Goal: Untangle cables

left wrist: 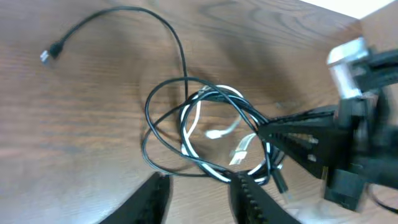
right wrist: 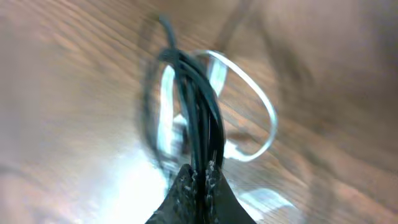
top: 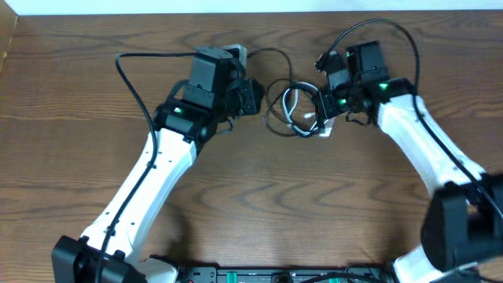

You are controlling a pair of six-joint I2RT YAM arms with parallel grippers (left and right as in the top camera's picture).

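Note:
The cables hang as a tangle of black and white loops from my right gripper, above the wooden table, also seen from overhead as cables. One black strand runs off to a small plug. My right gripper is shut on a bundle of black strands at the tangle's right side, with the white cable's loop beside them. The same right gripper shows in the left wrist view. My left gripper is open just short of the tangle's near edge, with nothing between its fingers.
Both white arms reach in from the front, the left arm and the right arm. Thick black cords loop off each wrist. The table's far edge lies close behind the grippers.

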